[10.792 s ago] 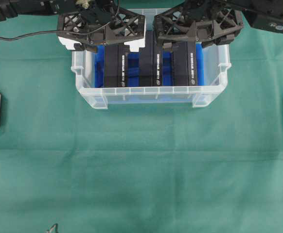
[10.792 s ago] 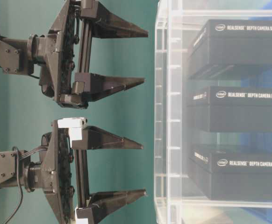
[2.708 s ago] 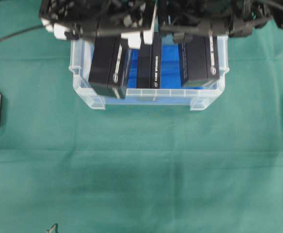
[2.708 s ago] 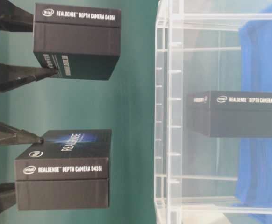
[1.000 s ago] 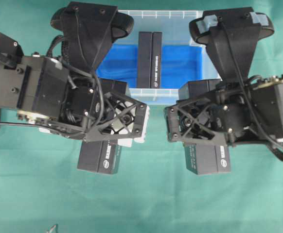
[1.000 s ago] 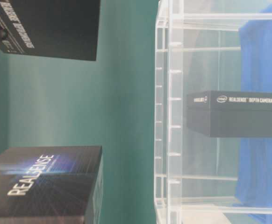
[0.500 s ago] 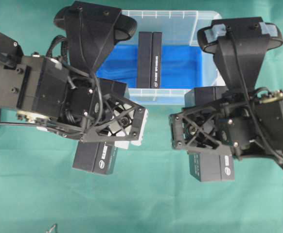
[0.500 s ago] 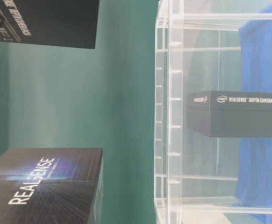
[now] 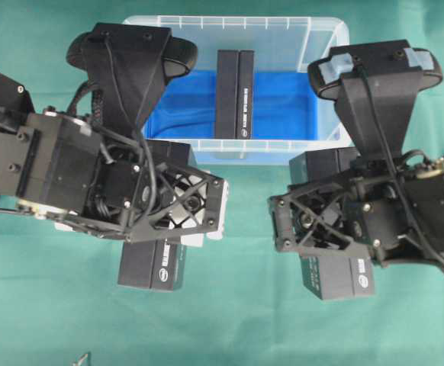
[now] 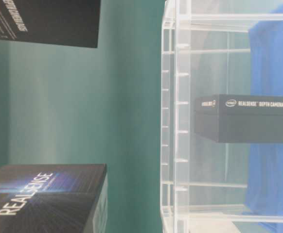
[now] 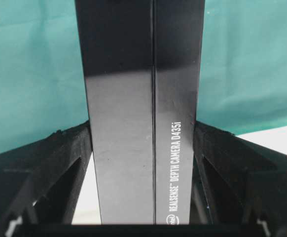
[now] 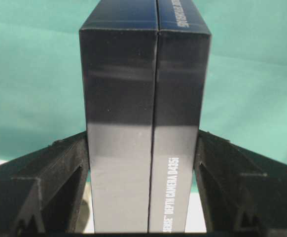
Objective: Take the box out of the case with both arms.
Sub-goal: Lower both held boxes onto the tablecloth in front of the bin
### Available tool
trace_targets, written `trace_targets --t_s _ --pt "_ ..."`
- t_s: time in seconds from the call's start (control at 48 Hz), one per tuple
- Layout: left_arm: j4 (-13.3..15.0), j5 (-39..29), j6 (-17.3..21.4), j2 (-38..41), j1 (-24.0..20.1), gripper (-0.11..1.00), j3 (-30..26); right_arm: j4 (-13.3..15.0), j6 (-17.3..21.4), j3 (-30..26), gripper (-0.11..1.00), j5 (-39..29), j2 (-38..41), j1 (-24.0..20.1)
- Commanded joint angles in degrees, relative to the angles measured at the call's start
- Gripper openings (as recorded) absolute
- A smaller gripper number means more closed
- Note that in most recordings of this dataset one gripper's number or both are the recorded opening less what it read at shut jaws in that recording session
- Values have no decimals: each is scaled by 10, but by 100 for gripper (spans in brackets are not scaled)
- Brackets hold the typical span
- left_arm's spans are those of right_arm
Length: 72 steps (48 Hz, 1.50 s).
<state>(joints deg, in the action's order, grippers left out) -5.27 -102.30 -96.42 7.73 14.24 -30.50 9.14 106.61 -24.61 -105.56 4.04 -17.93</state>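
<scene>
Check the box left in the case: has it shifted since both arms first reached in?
No. The middle box stands at the same spot between the case walls; only its neighbours are out.

— What do the arms look like?
— Both are matte black. Behind each pincer sits a lattice-framed black left gripper housing (image 9: 178,204) and right gripper housing (image 9: 313,223), with small silver screws.
— Cables?
— Black cables loop behind them; grey tape wraps the right arm's upper link.

A robotics lab: two black arms (image 9: 92,164) over a green cloth (image 9: 230,320), handling boxed depth cameras (image 9: 233,91).
</scene>
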Motion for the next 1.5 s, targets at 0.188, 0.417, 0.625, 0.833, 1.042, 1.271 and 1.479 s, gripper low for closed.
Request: trace_targets --t_s 0.188,0.417,0.625,0.833,1.042,1.271,1.479 --pt "-1 3 -1 -9 2 63 -12 -2 -5 -14 65 -15 -11 -3" --pt "-1 3 5 -9 1 63 -11 -1 -4 -14 65 -13 -11 -2" --pt "-1 -1 12 -10 -1 63 -12 0 -3 -14 65 -13 -11 1" --pt "-1 -2 13 -11 -4 63 -11 3 -4 -14 65 -15 -11 2" --pt "-4 6 10 -14 -4 63 7 10 -5 1 65 -11 -11 5" --pt "-5 54 4 -15 1 63 60 8 -5 60 65 41 -11 6" --pt "-7 112 -20 -25 10 63 146 6 5 131 65 113 -11 6"
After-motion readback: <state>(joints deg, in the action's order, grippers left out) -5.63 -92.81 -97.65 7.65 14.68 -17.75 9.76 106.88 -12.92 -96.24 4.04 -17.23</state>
